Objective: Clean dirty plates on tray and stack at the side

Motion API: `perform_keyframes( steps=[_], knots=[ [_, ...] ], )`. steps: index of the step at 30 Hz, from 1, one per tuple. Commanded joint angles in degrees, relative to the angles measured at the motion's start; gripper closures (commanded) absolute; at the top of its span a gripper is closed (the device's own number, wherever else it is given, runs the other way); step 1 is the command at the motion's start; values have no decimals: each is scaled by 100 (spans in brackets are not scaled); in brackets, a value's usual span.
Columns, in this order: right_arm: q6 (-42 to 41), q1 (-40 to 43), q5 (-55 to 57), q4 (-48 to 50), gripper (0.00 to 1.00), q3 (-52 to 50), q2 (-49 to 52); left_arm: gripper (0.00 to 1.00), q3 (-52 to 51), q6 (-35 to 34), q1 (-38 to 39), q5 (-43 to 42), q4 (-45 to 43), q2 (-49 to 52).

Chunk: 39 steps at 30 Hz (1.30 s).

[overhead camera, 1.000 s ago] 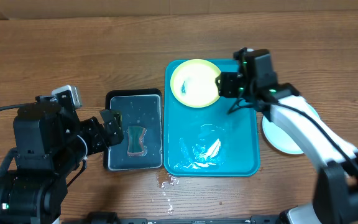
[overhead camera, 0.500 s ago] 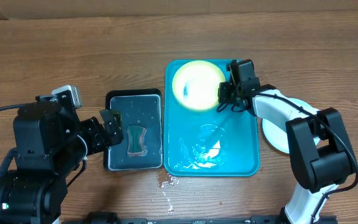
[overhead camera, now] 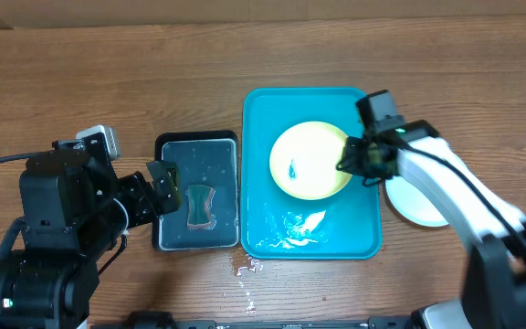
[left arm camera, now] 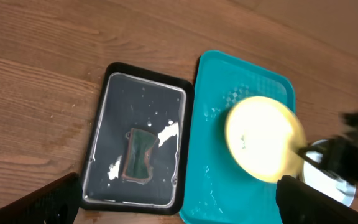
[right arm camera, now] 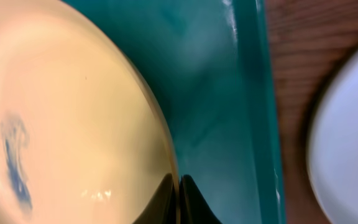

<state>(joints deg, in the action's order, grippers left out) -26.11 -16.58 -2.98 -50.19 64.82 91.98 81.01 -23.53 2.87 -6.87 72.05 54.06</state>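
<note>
A yellow-green plate (overhead camera: pixel 309 161) with a blue smear is over the middle of the turquoise tray (overhead camera: pixel 261 110), its right rim pinched by the closed right gripper (overhead camera: pixel 348 157). Near it, water (overhead camera: pixel 290 225) pools in the tray. A pale plate (overhead camera: pixel 420 206) rests on the wooden table (overhead camera: pixel 108 73) just right of the tray. The left gripper (overhead camera: pixel 163 185) hangs wide open at the black tray (overhead camera: pixel 197 144).

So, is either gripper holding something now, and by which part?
The right gripper is shut on the yellow-green plate, pinching the rim at its right edge. The left gripper is open and holds nothing.
</note>
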Motion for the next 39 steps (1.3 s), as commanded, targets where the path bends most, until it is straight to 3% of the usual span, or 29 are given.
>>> perform_keyframes(
  steps=[1, 4, 8, 14, 18, 21, 26, 34, 39],
  knots=[
    [-474, 2, 26, -601, 96, 13, -977, 0, 87, 127, -28, -22, -22, -7],
    [-953, -186, -162, -1443, 96, -42, -1615, 0, 87, 127, -28, -22, -20, -7],
    [-1685, -627, -177, -1436, 96, -358, -1810, 0, 87, 127, -28, -22, -22, -7],
    [-2865, -1193, 66, 459, 96, -1589, -1484, 0, 87, 129, -28, 0, -20, -7],
    [-3394, -1093, 367, 1067, 96, -1967, -1115, 0, 87, 122, -28, -103, 2, -7],
    [-3307, -1034, 354, 1237, 96, -1978, -883, 0, 81, 127, -26, -221, 74, -7],
    [-2151, -1040, 39, 1346, 66, -1939, -848, 0, 22, 212, -24, -219, 389, 186],
    [-1259, -765, 313, 417, 62, -1543, -1921, 5, -713, 907, -22, -223, 507, 940],
    [-988, -734, 339, 321, 54, -1528, -2691, 19, -1399, 975, -15, -380, 105, 1740]
  ],
)
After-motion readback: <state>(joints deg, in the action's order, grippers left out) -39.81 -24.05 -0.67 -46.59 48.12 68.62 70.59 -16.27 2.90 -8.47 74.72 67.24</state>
